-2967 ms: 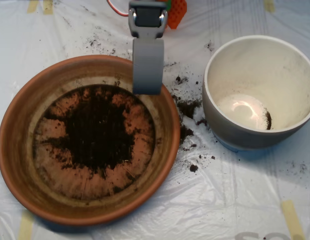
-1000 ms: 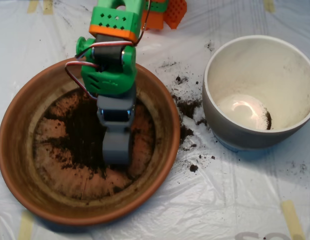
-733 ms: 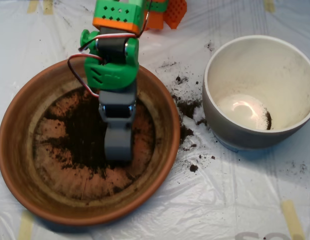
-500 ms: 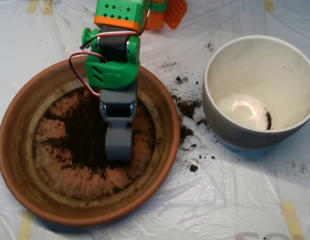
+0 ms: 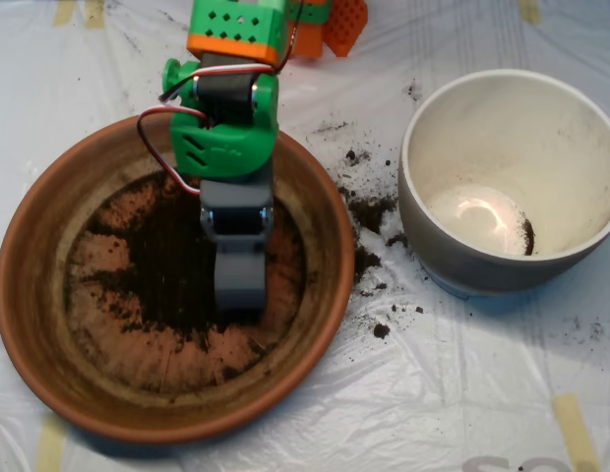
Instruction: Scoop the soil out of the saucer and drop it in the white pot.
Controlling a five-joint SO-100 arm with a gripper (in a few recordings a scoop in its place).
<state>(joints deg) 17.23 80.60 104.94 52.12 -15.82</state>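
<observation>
Plastic-covered table; hand on saucer soil.

**Hidden and cut off around the scoop**

The grey scoop points down into the saucer, and its own back covers its mouth, so the meeting of its 2 halves cannot be read. The soil directly beneath the scoop and under the green arm above it is hidden, as is the saucer's far rim behind that arm. The arm's upper part runs off the top edge. Far right of the scoop, the white pot is clipped by the right edge; its near wall hides part of its floor, where a small dark smear is too small to identify.
</observation>
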